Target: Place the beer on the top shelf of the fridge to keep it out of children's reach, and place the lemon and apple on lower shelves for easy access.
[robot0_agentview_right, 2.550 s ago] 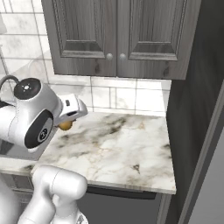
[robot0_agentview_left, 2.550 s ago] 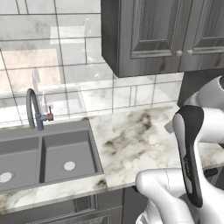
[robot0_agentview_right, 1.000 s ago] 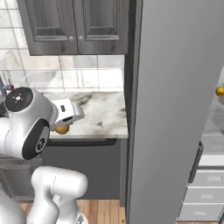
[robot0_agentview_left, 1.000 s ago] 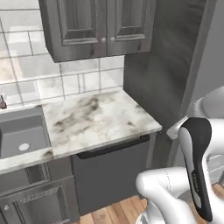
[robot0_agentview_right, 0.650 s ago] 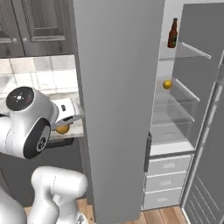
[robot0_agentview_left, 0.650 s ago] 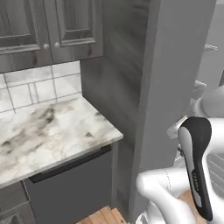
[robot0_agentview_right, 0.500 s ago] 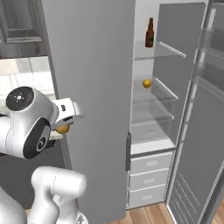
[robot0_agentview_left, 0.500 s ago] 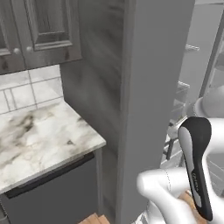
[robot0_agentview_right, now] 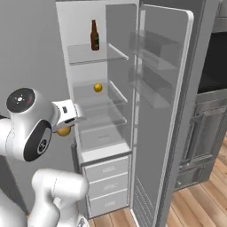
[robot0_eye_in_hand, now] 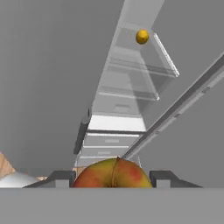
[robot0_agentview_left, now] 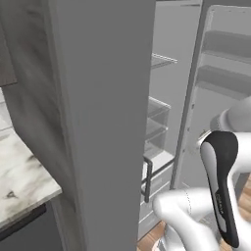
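The fridge (robot0_agentview_right: 162,111) stands open in front of me, its door swung out to the right. The beer (robot0_agentview_right: 94,35) stands upright on the top shelf (robot0_agentview_right: 84,55). One pane down, the lemon (robot0_agentview_right: 98,88) rests on one of the lower shelves (robot0_agentview_right: 95,99); the hand view also has the lemon (robot0_eye_in_hand: 141,36). My gripper (robot0_eye_in_hand: 113,177) is shut on the apple (robot0_eye_in_hand: 113,174), which fills the gap between its fingertips (robot0_eye_in_hand: 61,177). From the right base camera the apple (robot0_agentview_right: 64,131) hangs under the hand, left of the fridge opening and clear of the shelves.
The fridge's grey side wall (robot0_agentview_left: 108,122) stands close on the left, with a marble counter (robot0_agentview_left: 19,181) beside it. White drawers (robot0_agentview_right: 104,177) sit under the shelves. A dark built-in oven (robot0_agentview_right: 213,66) stands right of the door. A wood floor (robot0_agentview_right: 195,208) lies below.
The whole picture has swung from the counter and cabinets to the open fridge, so the base has moved. The apple stays in the shut gripper.
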You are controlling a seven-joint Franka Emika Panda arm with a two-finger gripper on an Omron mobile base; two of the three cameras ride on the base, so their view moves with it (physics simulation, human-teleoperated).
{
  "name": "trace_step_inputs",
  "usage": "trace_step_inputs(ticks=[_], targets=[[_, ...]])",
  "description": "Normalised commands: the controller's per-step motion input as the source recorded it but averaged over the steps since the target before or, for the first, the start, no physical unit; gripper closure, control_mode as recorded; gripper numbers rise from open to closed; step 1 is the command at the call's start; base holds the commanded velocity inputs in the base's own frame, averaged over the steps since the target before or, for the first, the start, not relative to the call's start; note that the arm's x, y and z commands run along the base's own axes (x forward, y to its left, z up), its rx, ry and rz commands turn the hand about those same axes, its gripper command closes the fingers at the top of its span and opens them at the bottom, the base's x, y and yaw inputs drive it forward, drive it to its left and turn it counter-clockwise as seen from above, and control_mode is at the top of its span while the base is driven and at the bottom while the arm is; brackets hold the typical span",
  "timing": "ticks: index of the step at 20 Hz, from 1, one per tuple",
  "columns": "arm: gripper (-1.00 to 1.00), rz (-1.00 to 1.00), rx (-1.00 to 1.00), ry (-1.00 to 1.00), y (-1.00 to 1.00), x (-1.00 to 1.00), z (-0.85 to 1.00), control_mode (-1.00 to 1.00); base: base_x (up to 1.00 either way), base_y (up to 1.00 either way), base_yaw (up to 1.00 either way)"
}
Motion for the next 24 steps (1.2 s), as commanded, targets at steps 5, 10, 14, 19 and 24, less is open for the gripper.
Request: trace_step_inputs(ticks=[5,10,14,19,24], targets=[[1.0,0.0,0.0,0.0,0.0,0.0,0.0,1.0,0.55,-0.45,0.06],[1.0,0.0,0.0,0.0,0.0,0.0,0.0,1.0,0.32,-0.25,0.28],[1.0,0.0,0.0,0.0,0.0,0.0,0.0,1.0,0.28,0.0,0.36],[1.0,0.0,0.0,0.0,0.0,0.0,0.0,1.0,0.39,-0.15,0.37],[1.0,0.0,0.0,0.0,0.0,0.0,0.0,1.0,0.45,-0.33,0.33]])
